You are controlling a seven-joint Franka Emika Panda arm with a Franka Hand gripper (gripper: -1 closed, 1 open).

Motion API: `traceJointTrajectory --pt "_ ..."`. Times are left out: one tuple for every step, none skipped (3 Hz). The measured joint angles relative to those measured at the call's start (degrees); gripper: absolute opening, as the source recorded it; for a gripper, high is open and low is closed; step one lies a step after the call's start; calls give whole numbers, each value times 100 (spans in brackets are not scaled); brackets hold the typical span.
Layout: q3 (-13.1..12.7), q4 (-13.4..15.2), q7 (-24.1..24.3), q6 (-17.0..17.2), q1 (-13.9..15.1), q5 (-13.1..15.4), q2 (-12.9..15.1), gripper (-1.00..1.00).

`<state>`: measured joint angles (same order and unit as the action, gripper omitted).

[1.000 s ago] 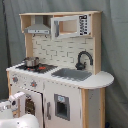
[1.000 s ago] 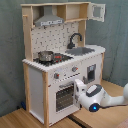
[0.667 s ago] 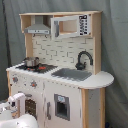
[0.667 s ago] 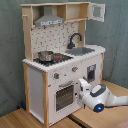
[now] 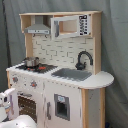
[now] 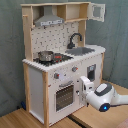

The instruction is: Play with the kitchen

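Item: the kitchen [image 6: 60, 60], upright on the tabletop [image 6: 20, 120]; we judge it rigid, bulky, best worked by its oven door [image 6: 64, 95] handle, claw [image 6: 86, 86] just beside, finger state indiscernible.

A grey fabric backdrop [image 5: 114, 45] is hung across the rear of the scene in both exterior views, its vertical folds being visible at the first exterior view's right and behind the upper shelves in the second exterior view [image 6: 10, 50]; a teal-grey tint is taken on at the second exterior view's right. A light wooden table surface [image 6: 20, 119] is seen along the bottom of the second exterior view; a seam between two boards is shown near its middle; the grey backdrop is glimpsed at the first exterior view's lower right.
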<state>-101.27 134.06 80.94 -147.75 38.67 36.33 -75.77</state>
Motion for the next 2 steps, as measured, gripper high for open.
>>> traceJointTrajectory --pt "338 1 -507 0 -249 232 -28 100" --pt "569 16 -1016 0 -454 483 -28 100"
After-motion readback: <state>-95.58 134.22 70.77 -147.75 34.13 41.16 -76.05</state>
